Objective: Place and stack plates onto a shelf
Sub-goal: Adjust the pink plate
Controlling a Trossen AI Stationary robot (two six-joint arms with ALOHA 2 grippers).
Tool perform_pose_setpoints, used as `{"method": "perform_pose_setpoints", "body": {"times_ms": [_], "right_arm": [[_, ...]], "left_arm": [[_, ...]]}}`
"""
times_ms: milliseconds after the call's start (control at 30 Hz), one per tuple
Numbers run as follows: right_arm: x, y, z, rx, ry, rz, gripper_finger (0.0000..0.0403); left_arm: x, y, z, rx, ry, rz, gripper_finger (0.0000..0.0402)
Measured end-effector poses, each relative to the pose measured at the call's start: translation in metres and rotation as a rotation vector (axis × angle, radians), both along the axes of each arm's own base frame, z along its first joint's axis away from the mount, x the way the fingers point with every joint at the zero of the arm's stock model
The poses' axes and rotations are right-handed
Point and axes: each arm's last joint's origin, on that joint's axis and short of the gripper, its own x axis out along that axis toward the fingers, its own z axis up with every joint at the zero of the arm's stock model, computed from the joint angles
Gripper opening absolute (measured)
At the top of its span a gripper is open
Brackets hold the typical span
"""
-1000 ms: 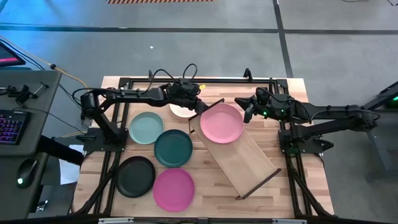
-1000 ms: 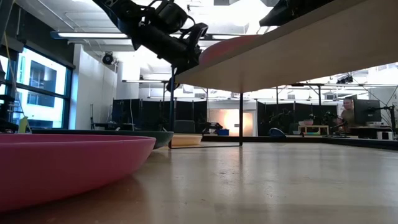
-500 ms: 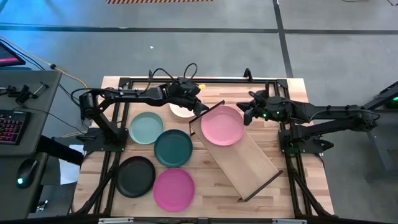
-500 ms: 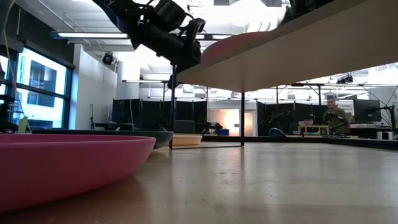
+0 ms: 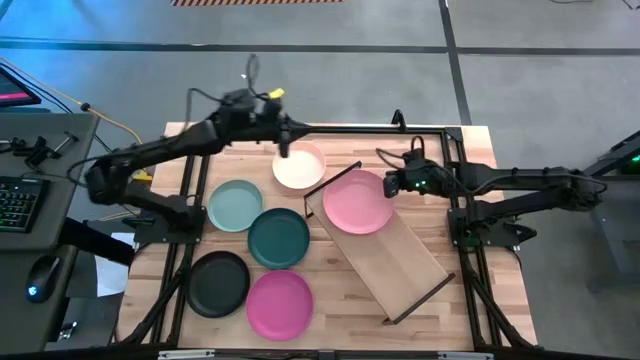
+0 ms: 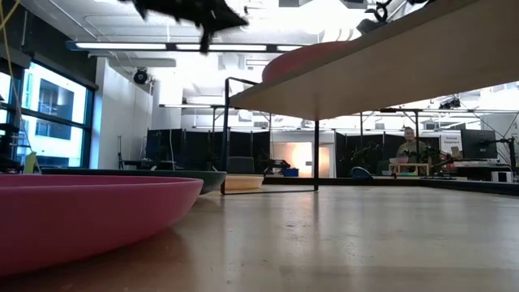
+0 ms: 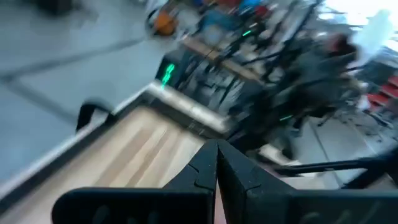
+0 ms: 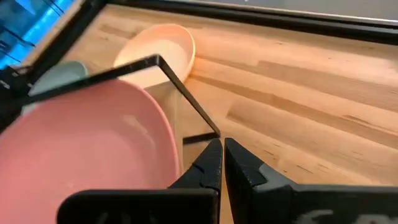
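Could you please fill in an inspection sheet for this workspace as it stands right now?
Surface: light wood table, dark frame rails around it.
Job's things: light pink plate on the shelf; cream plate, pale teal plate, dark green plate, black plate and magenta plate on the table.
Clutter: nothing seen.
Grippers: left gripper shut, above the cream plate's edge, empty; right gripper shut, beside the pink plate's rim, empty.
Cables: loops on the left arm.
Surroundings: keyboard on a side desk; a person far behind.
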Motion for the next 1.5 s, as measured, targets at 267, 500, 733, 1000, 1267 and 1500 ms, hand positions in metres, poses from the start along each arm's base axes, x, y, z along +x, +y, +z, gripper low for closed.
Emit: {"method": "perform_pose_setpoints", "body": {"times_ms": [267, 500, 733, 1000, 1267, 1500], "right_arm": [[-0.004, -0.007, 0.003, -0.028, -0.004, -0.028, 0.0], [-0.003, -0.012, 0.003, -0.031, 0.01, 0.019, 0.0], [0.009, -0.017, -0.001, -0.076, 0.01, 0.043, 0.0], [0.012, -0.021, -0.003, -0.046, 0.014, 0.079, 0.0], [0.012, -0.014, -0.005, -0.038, 0.034, 0.139, 0.0], [0.015, -0.004, -0.005, -0.055, 0.045, 0.206, 0.0]], "left_arm": [[-0.053, -0.057, 0.037, 0.154, -0.141, -0.051, 0.0], [-0.096, -0.088, 0.009, 0.073, -0.245, -0.024, 0.0], [-0.116, -0.098, -0.01, 0.041, -0.317, 0.055, 0.0], [-0.117, -0.098, -0.01, 0.053, -0.318, 0.08, 0.0], [-0.116, -0.098, -0.011, 0.09, -0.305, 0.08, 0.0], [-0.116, -0.098, -0.011, 0.09, -0.304, 0.08, 0.0]]}}
